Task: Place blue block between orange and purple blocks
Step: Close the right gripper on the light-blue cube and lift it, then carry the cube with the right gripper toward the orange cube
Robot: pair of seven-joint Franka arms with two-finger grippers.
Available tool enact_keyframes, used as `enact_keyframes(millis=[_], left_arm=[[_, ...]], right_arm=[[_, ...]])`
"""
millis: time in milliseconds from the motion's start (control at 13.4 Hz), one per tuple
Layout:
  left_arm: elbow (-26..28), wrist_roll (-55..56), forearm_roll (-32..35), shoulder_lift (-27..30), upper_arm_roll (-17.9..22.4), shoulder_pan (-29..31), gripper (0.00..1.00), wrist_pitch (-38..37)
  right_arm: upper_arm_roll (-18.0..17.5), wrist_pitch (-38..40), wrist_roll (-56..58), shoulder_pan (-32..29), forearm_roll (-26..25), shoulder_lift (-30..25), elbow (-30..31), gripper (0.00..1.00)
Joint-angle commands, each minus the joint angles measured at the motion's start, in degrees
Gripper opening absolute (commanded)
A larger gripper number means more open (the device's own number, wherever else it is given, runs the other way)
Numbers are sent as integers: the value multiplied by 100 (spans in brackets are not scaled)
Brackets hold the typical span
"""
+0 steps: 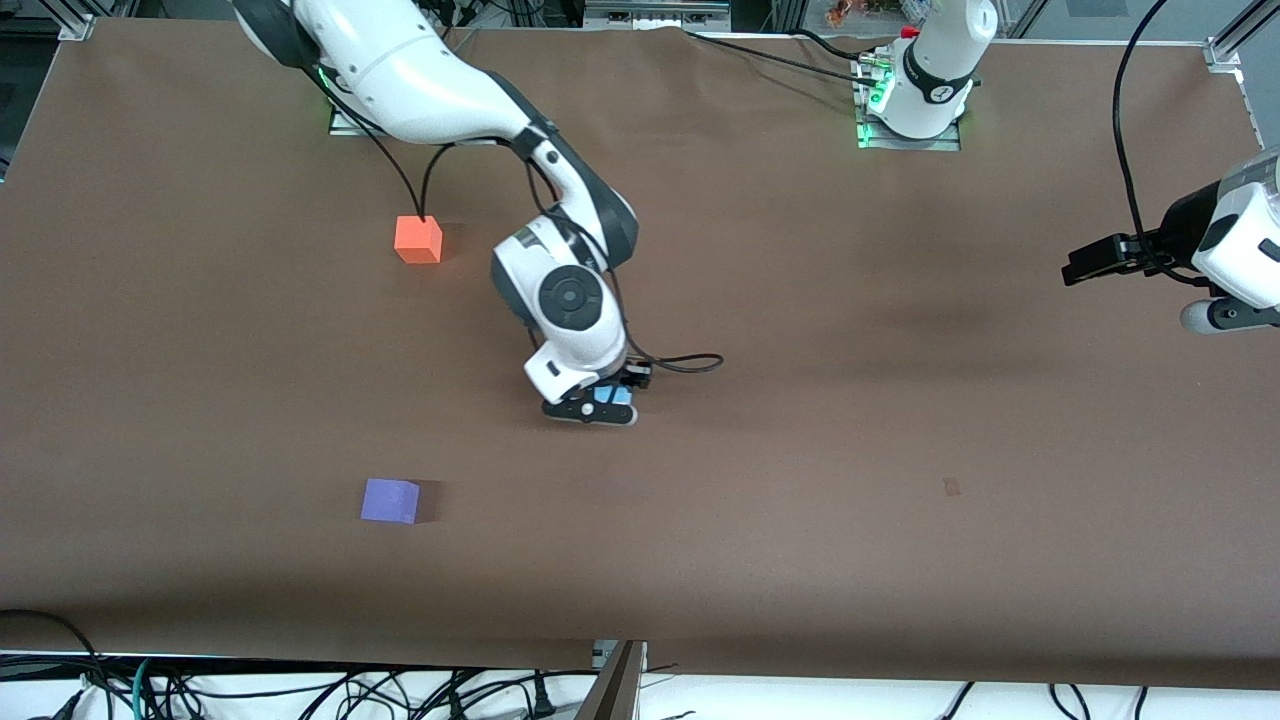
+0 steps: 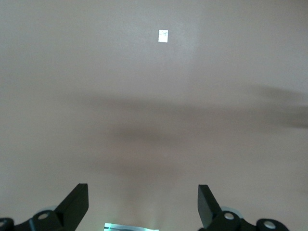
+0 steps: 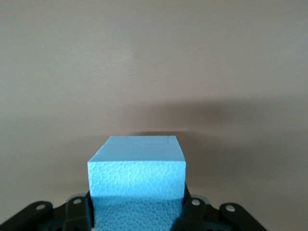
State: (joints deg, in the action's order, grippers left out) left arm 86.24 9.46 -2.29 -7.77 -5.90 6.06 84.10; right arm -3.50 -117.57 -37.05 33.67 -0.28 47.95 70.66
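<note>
**Blue block pinched in the right gripper, mid-table**

Sits low at the middle of the brown table (image 1: 800, 450), clamped in the right gripper (image 1: 604, 402). Blue block (image 1: 611, 395) a plain cube, so no long axis to tell; in the right wrist view (image 3: 136, 180) squared to the camera, one flat face toward the lens, top face level, foam texture plain to see. Fingers (image 3: 192, 216) pressed against two opposite sides of the cube, jaws closed on it as far as the cube allows. Lifted off the cloth, though a shadow lies close under it.

Orange block (image 1: 418, 240) at about ten o'clock from the held cube in the front view, toward the right arm's end and farther from the front camera. Purple block (image 1: 390, 500) at about eight o'clock, nearer the front camera, also toward the right arm's end. Both well apart from the cube and from each other, the orange almost straight at twelve o'clock from the purple.

Left gripper (image 2: 143, 204) waiting up over the left arm's end of the table, jaws spread wide, nothing between them, bare cloth below with a small pale patch (image 2: 163, 35) on it.
</note>
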Motion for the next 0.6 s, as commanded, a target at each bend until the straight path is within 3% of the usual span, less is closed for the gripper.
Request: enact_keyframes(millis=[0,299,522], left_arm=[[-195,-129,115,-101,-25,18,100,-43],[-204,-129,123,-101,-25,18,100,-43],[-204,-129,114,-102,-25,18,100,-43]], right_arm=[[-37,77,1126,-535,10,-1125,1410,9],[-10,-861,2550,-1388,19,-2323,3546,10],[-2,-1478,2843,-1916,19,-2606,4498,10]])
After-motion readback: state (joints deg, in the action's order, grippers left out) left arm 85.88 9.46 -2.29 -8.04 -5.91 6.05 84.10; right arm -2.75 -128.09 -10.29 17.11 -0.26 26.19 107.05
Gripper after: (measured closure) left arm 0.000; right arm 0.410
